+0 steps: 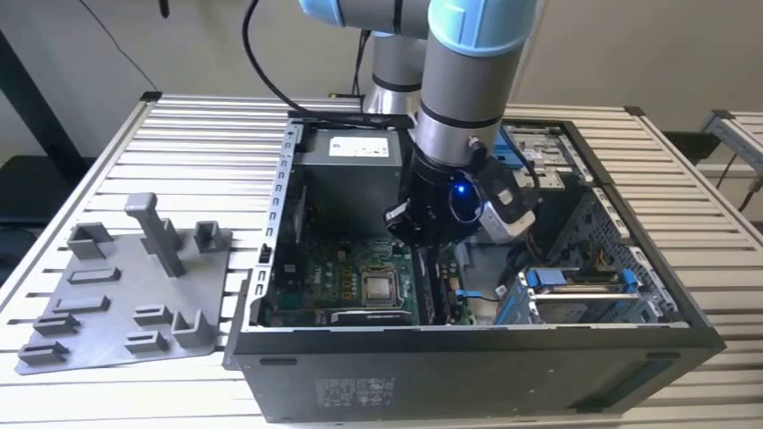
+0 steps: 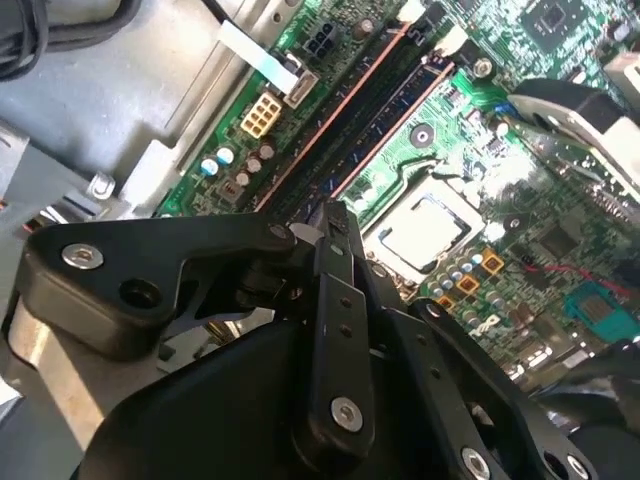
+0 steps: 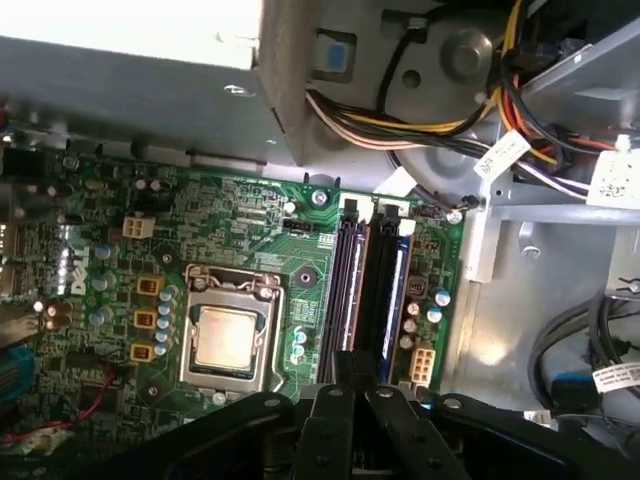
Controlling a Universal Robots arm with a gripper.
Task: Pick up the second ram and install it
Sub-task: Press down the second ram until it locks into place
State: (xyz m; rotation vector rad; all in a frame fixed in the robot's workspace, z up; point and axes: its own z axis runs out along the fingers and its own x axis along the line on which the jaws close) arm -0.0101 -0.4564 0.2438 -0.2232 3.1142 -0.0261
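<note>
My gripper point(image 1: 420, 243) is down inside the open computer case, just above the green motherboard point(image 3: 250, 230). In both wrist views its black fingers point(image 2: 336, 222) meet at the tips, shut. The tips hang over the middle of the long dark memory slots point(image 3: 370, 280), which run beside the processor socket point(image 3: 228, 338). Copper-edged dark strips point(image 2: 345, 120) lie along those slots. I cannot tell the second ram apart from the slots, but no stick sits between the fingers.
The case point(image 1: 477, 357) stands on a slatted metal table point(image 1: 179, 134). A grey holder plate point(image 1: 131, 295) with upright fixtures lies at the exterior view's left. Cable bundles point(image 3: 400, 120), the power supply point(image 1: 352, 152) and a drive cage point(image 1: 584, 295) crowd the slots.
</note>
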